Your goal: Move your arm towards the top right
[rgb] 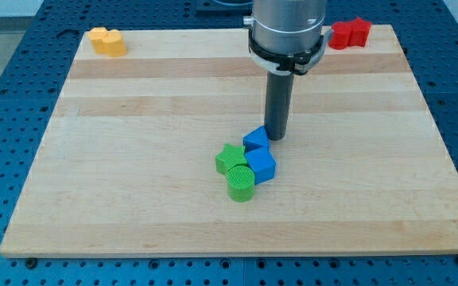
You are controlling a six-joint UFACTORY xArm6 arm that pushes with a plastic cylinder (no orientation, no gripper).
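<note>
**Tip parked by the blue blocks, open lane to the top right**

A pale wooden tabletop [133, 199] sits on a blue perforated base, and the action is right in the middle of it. The arm's dark rod comes straight down, and the tip [276, 139] rests just beside, perhaps touching, the upper blue block [255, 139], on that block's right edge. Below it sits a blue cube [261, 164], and tucked to the left are a green star-shaped block [229, 157] and a green cylinder [241, 183], all four bunched tightly together.

Now the key relation: the whole cluster lies down and to the view's left of the tip, so a move toward the top right heads away from it. That path looks bare wood, judging from here, until the two red blocks near the view's top right corner. The two yellow blocks sit together at the top left, out of play.

There is no gripper on this arm, only the rod, so nothing to spread or close.
</note>
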